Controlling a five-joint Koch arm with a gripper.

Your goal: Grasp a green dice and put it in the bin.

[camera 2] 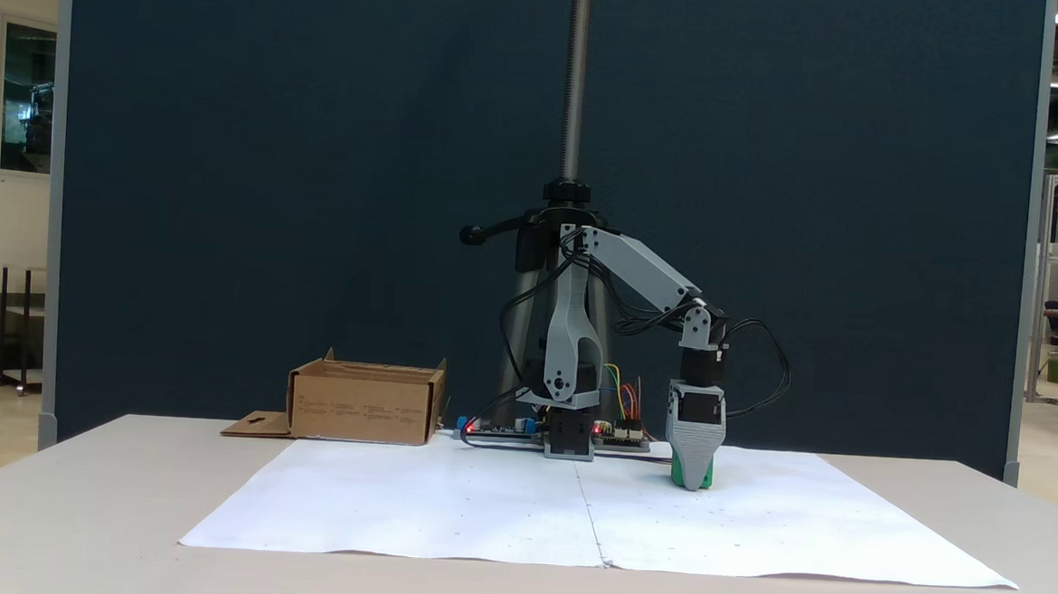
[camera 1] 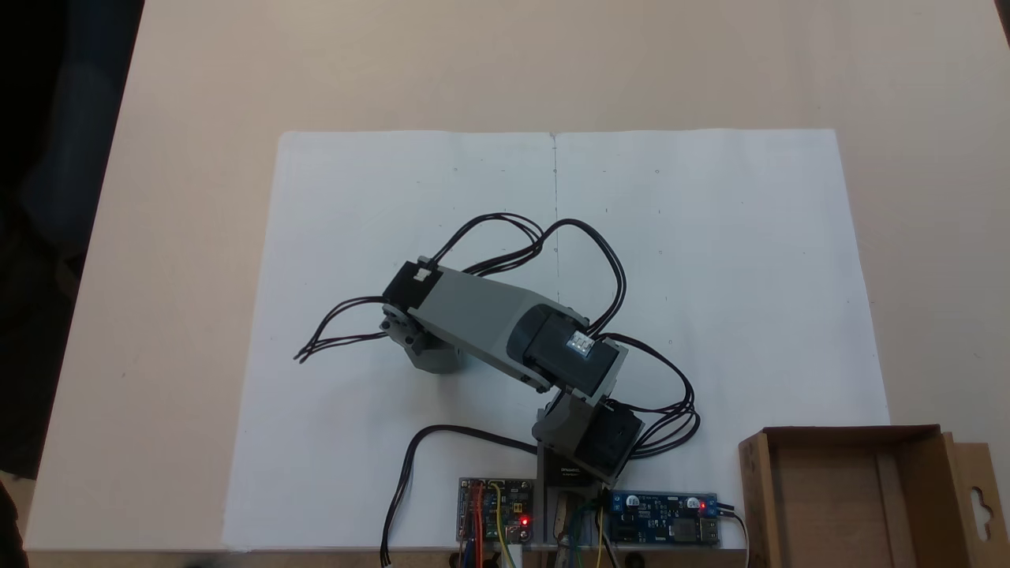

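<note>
In a fixed view the green dice (camera 2: 693, 481) rests on the white paper, right of the arm's base. My gripper (camera 2: 692, 461) points straight down onto it. One grey jaw faces the camera and covers the dice's upper front, so green shows beside the tip. The other jaw is hidden behind, and the grip cannot be made out. From above, the arm (camera 1: 489, 323) reaches left and covers both gripper and dice. The bin, a shallow brown cardboard box, stands empty at the lower right (camera 1: 756, 489) from above, and left of the base (camera 2: 365, 408) from the front.
The white paper (camera 1: 710, 260) covers the middle of the beige table. Circuit boards (camera 1: 495, 511) (camera 1: 664, 517) with lit red lights sit by the arm's base. Black cables (camera 1: 339, 335) loop out to the left of the arm. A tripod pole (camera 2: 577, 73) rises behind the arm.
</note>
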